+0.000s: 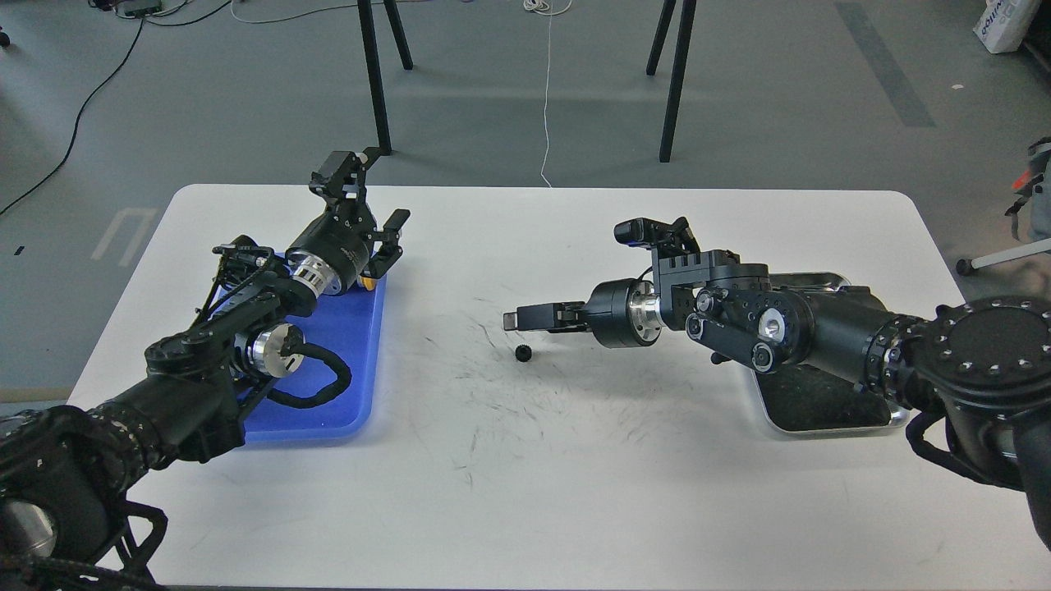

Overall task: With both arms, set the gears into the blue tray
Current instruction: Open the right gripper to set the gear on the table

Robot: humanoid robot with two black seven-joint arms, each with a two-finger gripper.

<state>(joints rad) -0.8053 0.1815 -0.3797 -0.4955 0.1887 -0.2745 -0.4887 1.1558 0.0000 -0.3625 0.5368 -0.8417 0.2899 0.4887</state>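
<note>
One small black gear (523,353) lies on the white table, left of centre-right. My right gripper (511,319) hovers just above and slightly behind it, pointing left. It is seen side-on, so its fingers cannot be told apart, and nothing shows between them. The blue tray (345,394) sits at the left, largely covered by my left arm. My left gripper (386,246) hangs over the tray's far right corner. Its fingers stand wide apart, with a small yellow piece (371,284) just under them. No gear shows on the bare part of the tray.
A shiny steel tray (821,406) with a dark floor lies at the right under my right arm. The table (525,460) has scuff marks in the middle. Black stand legs (374,82) rise from the floor beyond the far edge.
</note>
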